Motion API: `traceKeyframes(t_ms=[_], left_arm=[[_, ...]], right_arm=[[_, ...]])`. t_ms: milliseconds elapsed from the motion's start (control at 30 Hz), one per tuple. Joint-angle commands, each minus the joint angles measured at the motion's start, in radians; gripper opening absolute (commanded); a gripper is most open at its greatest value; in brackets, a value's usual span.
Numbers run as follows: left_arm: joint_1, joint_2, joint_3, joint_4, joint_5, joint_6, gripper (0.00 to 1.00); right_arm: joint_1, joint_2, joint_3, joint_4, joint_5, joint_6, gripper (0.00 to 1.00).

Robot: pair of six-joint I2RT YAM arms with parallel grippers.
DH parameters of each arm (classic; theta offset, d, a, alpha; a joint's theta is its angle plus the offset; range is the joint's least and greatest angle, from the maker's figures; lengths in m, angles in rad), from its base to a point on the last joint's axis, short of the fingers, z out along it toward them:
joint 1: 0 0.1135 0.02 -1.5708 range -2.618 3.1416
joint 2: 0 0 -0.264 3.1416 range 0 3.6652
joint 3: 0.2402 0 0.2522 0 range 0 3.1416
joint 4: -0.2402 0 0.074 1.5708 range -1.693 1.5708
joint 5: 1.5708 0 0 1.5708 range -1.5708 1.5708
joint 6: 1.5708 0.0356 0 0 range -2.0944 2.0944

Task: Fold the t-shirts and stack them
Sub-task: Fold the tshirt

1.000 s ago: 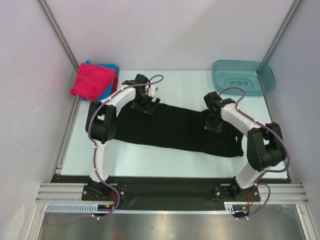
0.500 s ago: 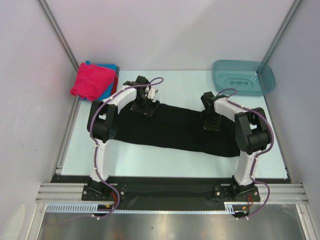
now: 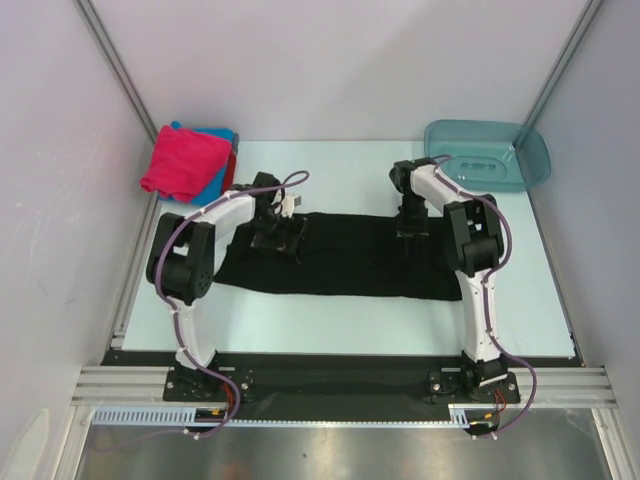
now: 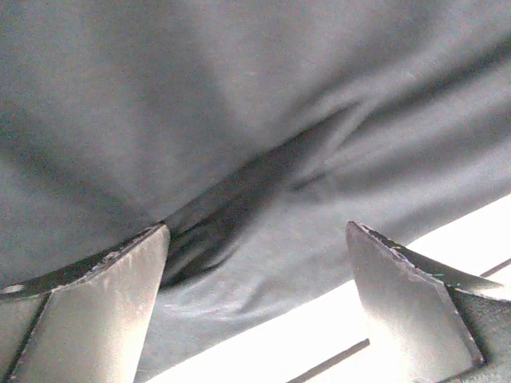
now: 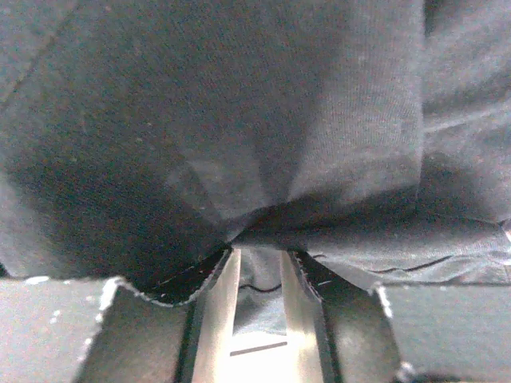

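- Item, far-left corner of the table (image 3: 345,172): folded pink t-shirt (image 3: 180,162) on top of a small stack; blue t-shirt (image 3: 218,136) under it, showing along the far and right edges; a red sliver (image 3: 232,168) at the stack's right side, too small for me to say whether it is a separate shirt.
- Item, my left gripper (image 3: 278,238): low over the left part of the black t-shirt (image 3: 350,262), near its far edge; jaws spread wide and holding nothing; in my left wrist view the two fingers (image 4: 104,295) stand well apart, with creased black cloth filling the space beyond them and a strip of pale table below.
- Item, black t-shirt: laid flat as a long band across the middle of the table, left to right, well apart from the folded stack; its near edge is fairly straight.
- Item, my right gripper (image 3: 412,228): midway between the far and near edges of the black t-shirt, toward its right end; jaws drawn nearly together, holding nothing; in my right wrist view the fingers (image 5: 217,295) stand close together, and wrinkles fan out from their tips.
- Item, far-right corner: teal basin (image 3: 520,162), translucent, resting on the table; apart from the black t-shirt and beyond my right gripper.
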Motion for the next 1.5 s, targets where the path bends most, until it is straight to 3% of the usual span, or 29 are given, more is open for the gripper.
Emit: traceKeyframes(t_ms=[0,167,300,400,500,667,900,1100,1267,1333,1400,1467], left_arm=[[-0.003,-0.059,-0.138,-0.134,0.138,-0.091,1.0],[-0.005,-0.179,-0.218,-0.166,0.184,-0.104,1.0],[-0.005,-0.247,-0.257,-0.241,0.244,-0.088,1.0],[-0.005,-0.296,-0.267,-0.297,0.324,-0.076,1.0],[-0.009,-0.39,-0.361,-0.208,0.379,-0.162,1.0],[-0.017,-0.452,-0.335,-0.242,0.367,-0.237,1.0],[-0.038,-0.448,-0.301,-0.265,0.372,-0.315,1.0],[-0.119,-0.29,-0.347,-0.251,0.566,-0.268,1.0],[-0.19,-0.228,-0.205,-0.233,0.556,-0.271,1.0],[-0.202,-0.19,-0.027,-0.29,0.46,-0.234,1.0],[-0.202,-0.152,0.129,-0.338,0.39,-0.223,1.0],[-0.201,-0.081,0.231,-0.375,0.298,-0.205,1.0]], right_arm=[[0.007,0.133,0.158,0.285,-0.074,0.003,0.36],[0.013,0.291,0.474,0.217,-0.163,-0.049,0.43],[0.015,0.376,0.631,0.186,-0.281,-0.077,0.49],[0.009,0.397,0.653,0.216,-0.402,-0.08,0.54],[0.006,0.413,0.66,0.229,-0.507,-0.083,0.55],[0.006,0.445,0.66,0.237,-0.663,-0.06,0.55],[0.021,0.477,0.663,0.269,-0.7,-0.01,0.54],[0.036,0.486,0.674,0.324,-0.696,0.007,0.54],[0.038,0.488,0.714,0.381,-0.702,-0.019,0.54],[0.033,0.433,0.696,0.394,-0.678,-0.069,0.54],[0.029,0.317,0.638,0.432,-0.605,-0.103,0.54],[0.01,0.208,0.46,0.543,-0.555,-0.1,0.54]])
